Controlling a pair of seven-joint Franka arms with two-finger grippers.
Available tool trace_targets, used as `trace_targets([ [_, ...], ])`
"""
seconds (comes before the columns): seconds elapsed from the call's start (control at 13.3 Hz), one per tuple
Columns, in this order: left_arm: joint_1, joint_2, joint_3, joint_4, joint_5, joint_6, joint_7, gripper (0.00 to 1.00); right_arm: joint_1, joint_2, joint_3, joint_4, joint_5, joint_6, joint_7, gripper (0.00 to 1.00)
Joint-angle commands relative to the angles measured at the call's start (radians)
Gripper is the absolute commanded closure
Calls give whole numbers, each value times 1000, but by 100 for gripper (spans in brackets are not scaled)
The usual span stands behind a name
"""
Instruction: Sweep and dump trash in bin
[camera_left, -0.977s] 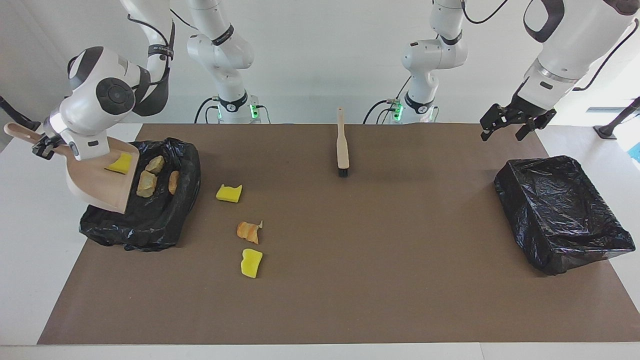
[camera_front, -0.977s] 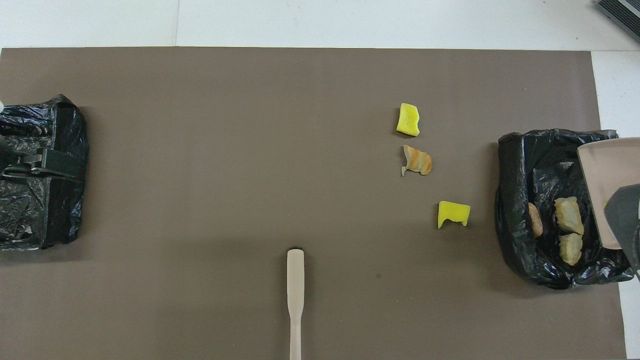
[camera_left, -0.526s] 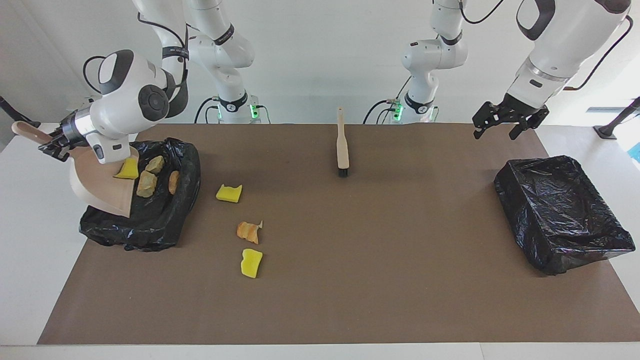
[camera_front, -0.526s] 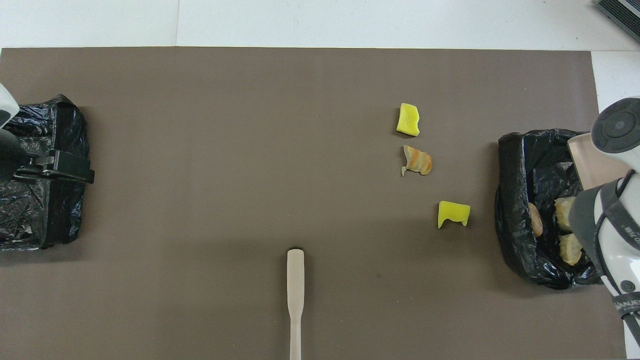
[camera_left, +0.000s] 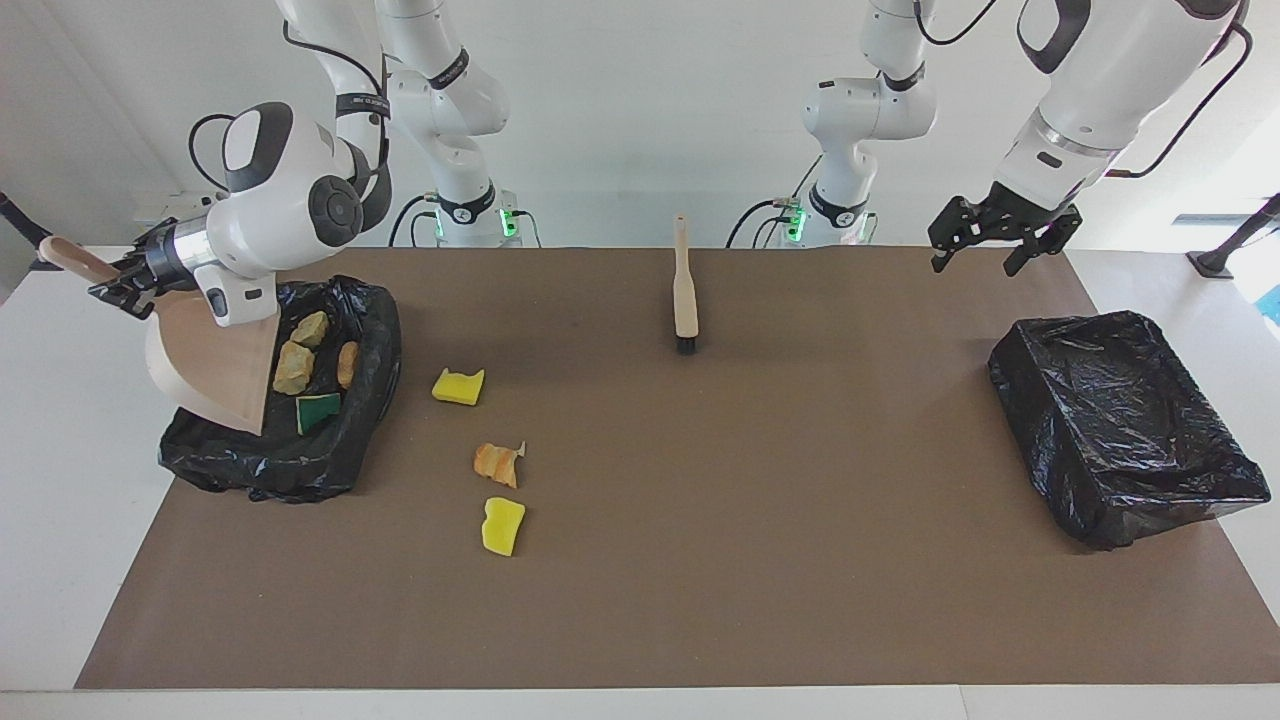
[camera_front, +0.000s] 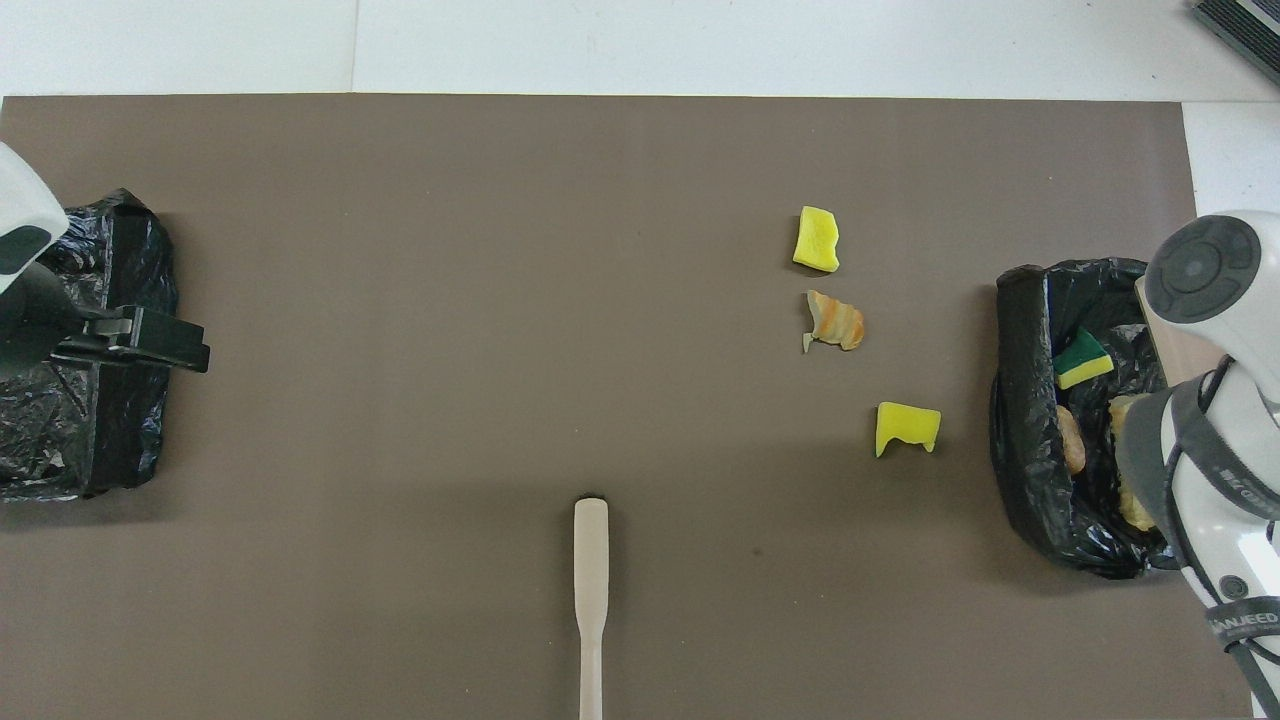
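With my right gripper (camera_left: 118, 288) clamped on the dustpan (camera_left: 215, 365) handle, I hold the tilt over the bin (camera_left: 285, 455) until it empties; three scraps (camera_left: 497, 464) wait on the mat, left gripper (camera_left: 988, 232) open.

The beige dustpan (camera_left: 215, 365) hangs tilted, mouth down, over the black-lined bin (camera_left: 370, 390) at the right arm's end, its handle pinched between the right gripper's (camera_left: 120, 285) fingertips. Below those fingers, in the bin, lie three tan chunks (camera_left: 293, 368) and a green-backed sponge piece (camera_left: 318, 411). On the mat beside the bin lie two yellow sponge pieces (camera_left: 458, 386) (camera_left: 503, 525) and an orange chunk (camera_left: 497, 463) between them.
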Motion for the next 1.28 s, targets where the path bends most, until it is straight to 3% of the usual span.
trace_targets([
  [0.0, -23, -3, 15, 12, 20, -17, 6, 0, 3, -25, 6, 38, 67, -21, 39, 100],
  [0.23, -23, -12, 15, -3, 20, -3, 15, 0, -11, -22, 4, 143, 234, -46, 50, 100],
  [0.38, -22, -17, 15, -11, 19, 8, 17, 0, -3, -22, 4, 204, 345, -96, 152, 100],
  [0.68, -6, -15, 20, -5, 20, 8, 141, 0, 17, -21, 15, 255, 582, -202, 506, 100],
  [0.9, -6, -15, 20, -5, 22, 11, 127, 0, 101, -19, 22, 264, 746, -225, 814, 100],
  [1.2, -5, -15, 22, -3, 20, 14, 120, 0, 262, 120, 22, 410, 966, -259, 1284, 100],
])
